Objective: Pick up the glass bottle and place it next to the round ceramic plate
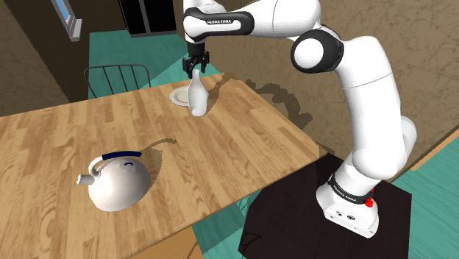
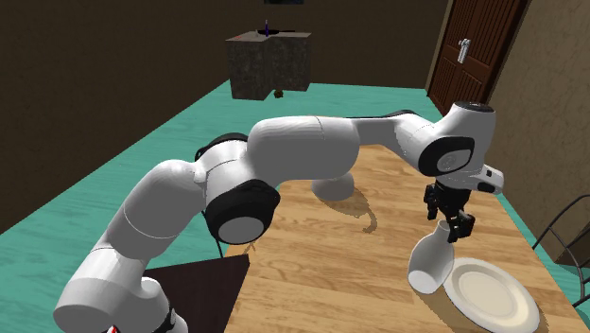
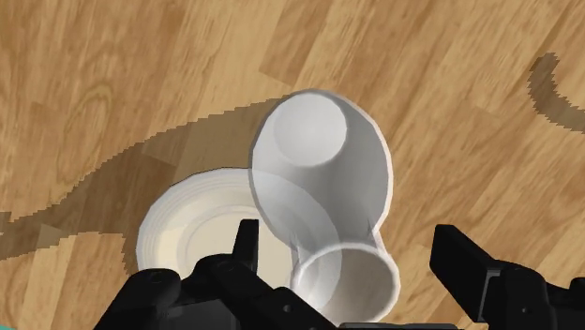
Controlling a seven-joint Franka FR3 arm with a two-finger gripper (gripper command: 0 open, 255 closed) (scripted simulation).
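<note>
A plain white bottle (image 1: 197, 98) with a wide body and narrow neck stands on the wooden table (image 1: 243, 147), close against the round white plate (image 1: 179, 96). My black gripper (image 1: 196, 68) hangs at its neck. In the wrist view the gripper (image 3: 349, 234) is open: the fingers (image 3: 247, 246) stand apart on either side of the bottle's neck (image 3: 343, 281) with a gap on each side. The bottle's body (image 3: 323, 159) partly covers the plate (image 3: 187, 234). In the second exterior view the bottle (image 2: 431, 261) looks tilted beside the plate (image 2: 494, 295), under the gripper (image 2: 450, 219).
A white kettle (image 1: 118, 182) with a dark-rimmed lid sits on the table nearer the shoulder view's left. A metal chair (image 1: 116, 76) stands behind the table. The table's edge runs close to the stand (image 1: 324, 221). A brown door (image 2: 477, 47) is far off.
</note>
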